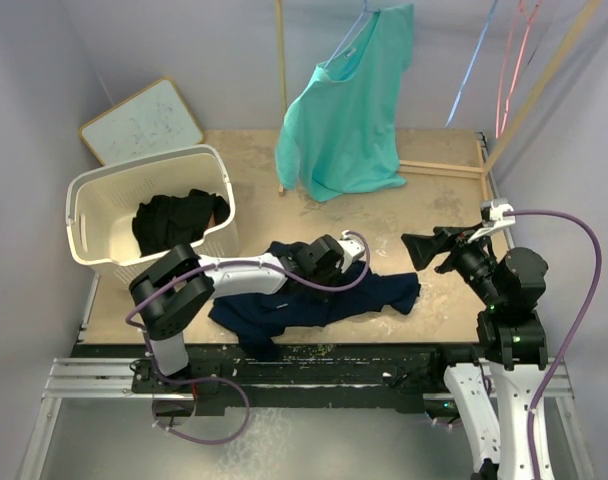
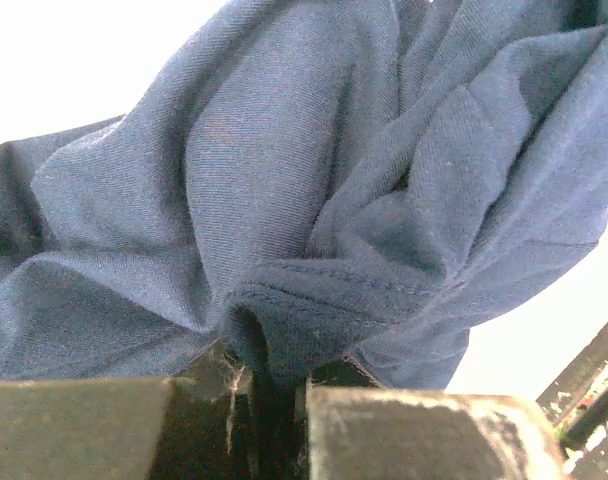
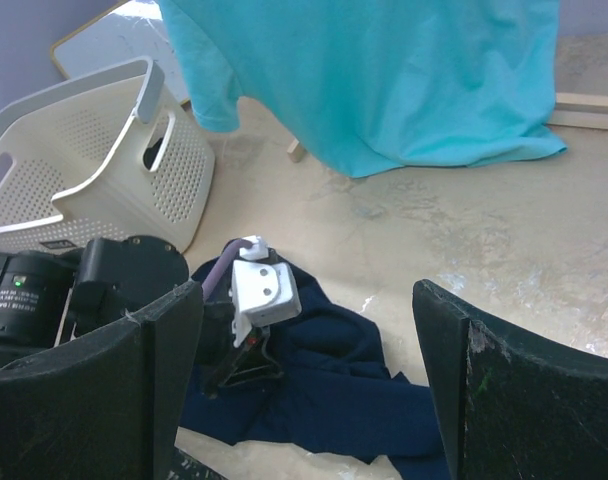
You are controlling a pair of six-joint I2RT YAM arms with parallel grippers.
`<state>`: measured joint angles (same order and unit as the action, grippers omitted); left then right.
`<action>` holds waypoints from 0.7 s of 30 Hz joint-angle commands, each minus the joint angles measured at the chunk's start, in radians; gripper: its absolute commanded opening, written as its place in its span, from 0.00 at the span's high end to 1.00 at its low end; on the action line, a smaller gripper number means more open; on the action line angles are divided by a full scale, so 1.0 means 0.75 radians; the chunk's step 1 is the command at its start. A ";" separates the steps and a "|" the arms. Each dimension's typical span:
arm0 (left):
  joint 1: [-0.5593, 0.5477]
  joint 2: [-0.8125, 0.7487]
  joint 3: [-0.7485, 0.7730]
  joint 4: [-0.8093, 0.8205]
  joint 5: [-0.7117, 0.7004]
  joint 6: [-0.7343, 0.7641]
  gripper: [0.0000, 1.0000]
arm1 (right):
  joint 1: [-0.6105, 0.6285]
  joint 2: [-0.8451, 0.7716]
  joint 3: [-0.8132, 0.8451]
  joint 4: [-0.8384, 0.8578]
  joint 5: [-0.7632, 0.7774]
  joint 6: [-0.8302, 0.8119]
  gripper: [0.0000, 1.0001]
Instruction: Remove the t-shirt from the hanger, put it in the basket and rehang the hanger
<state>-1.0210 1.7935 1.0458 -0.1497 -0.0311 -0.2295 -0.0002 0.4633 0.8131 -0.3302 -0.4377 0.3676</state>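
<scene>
A teal t-shirt [image 1: 349, 110] hangs on a light blue hanger [image 1: 356, 22] at the back of the table; it also shows in the right wrist view [image 3: 384, 70]. A navy t-shirt [image 1: 374, 295] lies crumpled on the table near the front. My left gripper [image 1: 329, 262] is down on it and shut on a fold of the navy cloth [image 2: 314, 180], pinched between the jaws [image 2: 274, 375]. My right gripper [image 1: 424, 250] is open and empty, held above the table right of the navy shirt, facing the left gripper [image 3: 239, 360].
A cream laundry basket [image 1: 94, 200] with black clothes [image 1: 179, 218] stands at the left. A whiteboard [image 1: 142, 122] leans behind it. A wooden rack post [image 1: 281, 90] stands by the teal shirt. Blue [image 1: 474, 60] and pink [image 1: 509, 60] hangers hang at the back right.
</scene>
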 commanded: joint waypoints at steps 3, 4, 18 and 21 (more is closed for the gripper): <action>0.068 -0.143 0.085 -0.303 0.149 0.015 1.00 | 0.002 -0.001 0.041 0.040 0.042 -0.013 0.14; 0.079 -0.216 0.132 -0.363 0.110 0.034 1.00 | 0.002 -0.006 0.041 0.038 0.054 -0.013 0.14; 0.520 -0.666 1.021 -0.636 -0.718 0.362 1.00 | 0.002 0.025 -0.015 0.142 0.031 0.085 0.14; 0.586 -0.662 1.081 -0.489 -0.966 0.451 0.99 | 0.002 0.028 -0.019 0.140 0.026 0.093 0.14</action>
<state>-0.6266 1.2739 1.8061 -0.6140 -0.4339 -0.0219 -0.0002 0.4732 0.8062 -0.2852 -0.4107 0.4126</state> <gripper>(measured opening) 0.145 0.863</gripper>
